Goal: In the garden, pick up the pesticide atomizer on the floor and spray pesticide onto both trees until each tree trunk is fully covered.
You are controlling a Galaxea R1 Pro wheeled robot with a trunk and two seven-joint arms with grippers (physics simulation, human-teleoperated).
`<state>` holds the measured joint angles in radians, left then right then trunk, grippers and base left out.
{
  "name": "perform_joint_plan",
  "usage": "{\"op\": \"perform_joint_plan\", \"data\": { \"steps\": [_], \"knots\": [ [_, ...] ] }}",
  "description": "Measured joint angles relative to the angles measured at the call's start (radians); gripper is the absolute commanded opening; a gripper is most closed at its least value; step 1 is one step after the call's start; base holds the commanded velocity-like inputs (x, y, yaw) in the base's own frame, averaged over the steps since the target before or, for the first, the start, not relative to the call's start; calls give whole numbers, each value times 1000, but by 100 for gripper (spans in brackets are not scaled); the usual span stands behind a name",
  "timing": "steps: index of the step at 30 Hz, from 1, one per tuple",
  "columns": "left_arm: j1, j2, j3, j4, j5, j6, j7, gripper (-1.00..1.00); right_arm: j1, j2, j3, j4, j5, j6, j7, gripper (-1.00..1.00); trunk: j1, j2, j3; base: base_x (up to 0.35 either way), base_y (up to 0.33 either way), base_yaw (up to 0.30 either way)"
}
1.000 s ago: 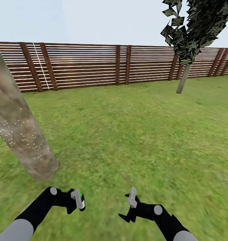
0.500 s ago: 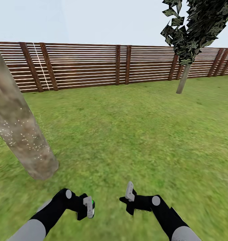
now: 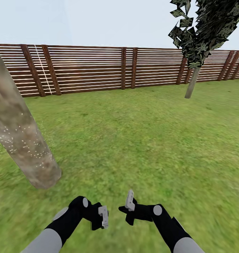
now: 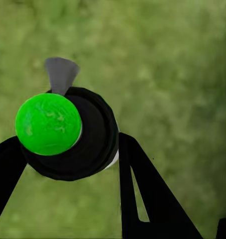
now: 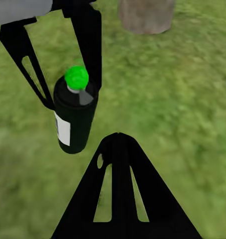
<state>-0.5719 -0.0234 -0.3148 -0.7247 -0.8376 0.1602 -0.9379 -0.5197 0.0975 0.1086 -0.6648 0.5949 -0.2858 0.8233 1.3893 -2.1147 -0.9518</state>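
My left gripper (image 3: 104, 218) is shut on the pesticide atomizer (image 5: 74, 117), a black bottle with a white label, a grey nozzle and a bright green cap (image 4: 48, 124). It hangs low over the grass, with the black fingers (image 4: 143, 194) on either side of the bottle. My right gripper (image 3: 129, 201) is shut on nothing, a short way to the atomizer's right. The near tree trunk (image 3: 23, 144), grey-tan and thick, leans at the left with white pesticide specks (image 3: 26, 146) on it. The second tree (image 3: 192, 83) stands far right by the fence, under its dark crown (image 3: 209, 24).
Green lawn (image 3: 140, 140) stretches ahead to the brown slat fence (image 3: 98, 68) across the back. The near trunk's base (image 5: 145, 15) meets the grass just left of and beyond my grippers.
My left gripper has carried the atomizer to the right, toward the middle. The right gripper has shifted left and slightly up, so the two stand closer together. The view itself has not moved.
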Motion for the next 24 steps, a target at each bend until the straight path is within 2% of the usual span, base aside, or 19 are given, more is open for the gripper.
{"op": "perform_joint_plan", "data": {
  "steps": [3, 8, 24],
  "knots": [
    [-2, -19, -1, 0, -2, 4, 1, -100, 0, 14, 0, 0, 0, 0, 0, -100, 0, 0, 0, 0, 0, 0],
    [-6, -49, -1, -1, -2, 7, 1, -100, 0, 16, 0, 0, 0, -1, 0, -100, 0, 0, 0, 0, 0, 0],
    [-8, -55, 3, -2, 11, 2, 0, -100, 0, 16, 0, 0, 0, -1, 0, -100, 0, 0, 0, 0, 0, 0]
  ]
}}
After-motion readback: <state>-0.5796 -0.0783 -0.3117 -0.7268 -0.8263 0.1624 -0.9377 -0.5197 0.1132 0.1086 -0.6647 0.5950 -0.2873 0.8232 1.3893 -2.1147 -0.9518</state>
